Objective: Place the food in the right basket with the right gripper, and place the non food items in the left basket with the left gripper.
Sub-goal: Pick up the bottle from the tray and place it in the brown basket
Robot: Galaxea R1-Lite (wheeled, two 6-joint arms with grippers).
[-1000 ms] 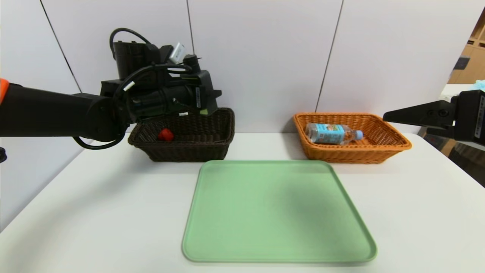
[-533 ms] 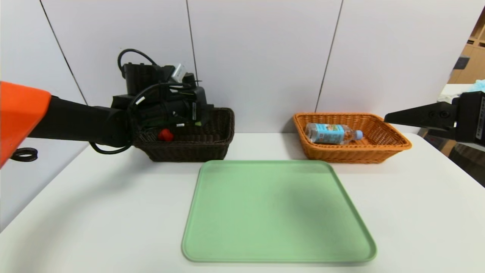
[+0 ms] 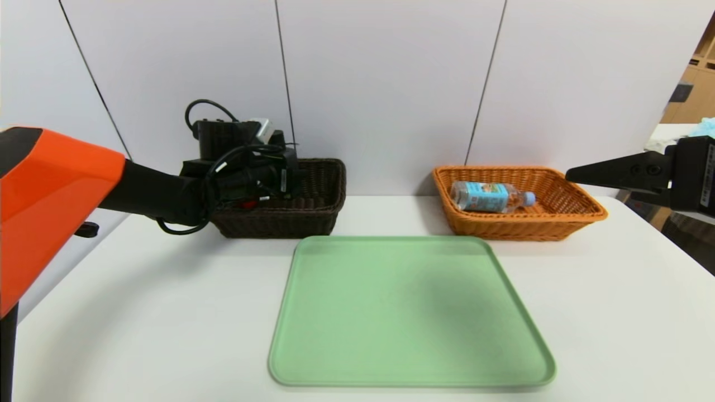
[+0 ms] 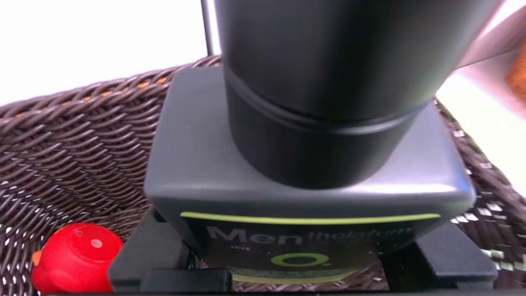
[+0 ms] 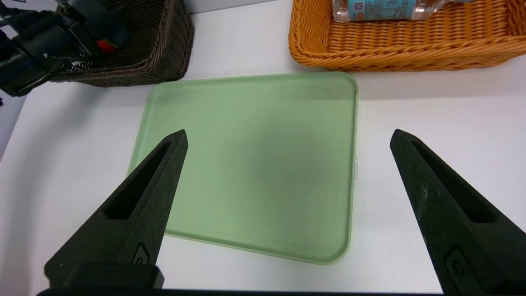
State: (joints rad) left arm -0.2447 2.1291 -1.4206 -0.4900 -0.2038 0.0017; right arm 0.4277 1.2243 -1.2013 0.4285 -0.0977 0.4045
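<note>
At ten o'clock, inside the dark wicker basket [image 3: 273,223], our left gripper [image 4: 304,263] has its fingers partly apart, closed on the black Mentholatum bottle [image 4: 308,197]. At three o'clock, we keep our right gripper [image 5: 289,139] wide open, holding nothing.

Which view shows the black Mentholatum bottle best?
Left wrist view: the bottle fills it, label readable, between the left pincer's fingers. In the head view the arm hides most or all of it; in the right wrist view I can't make it out for certain.
</note>
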